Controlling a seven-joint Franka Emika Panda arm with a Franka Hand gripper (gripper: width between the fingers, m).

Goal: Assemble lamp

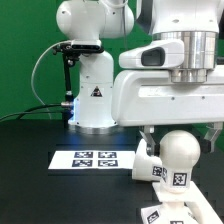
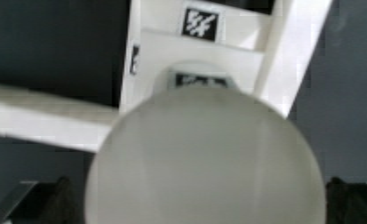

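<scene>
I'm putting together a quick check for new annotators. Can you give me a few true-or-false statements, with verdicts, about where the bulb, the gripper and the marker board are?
1. The round head of the bulb sits between the fingers of the gripper. True.
2. The bulb rests on the marker board. False: it stands apart from the board, toward the exterior view's right.
3. The marker board lies flat on the dark table. True.
4. The gripper is shut with nothing between its fingers. False: it looks open, with a gap on each side of the bulb's head.
</scene>
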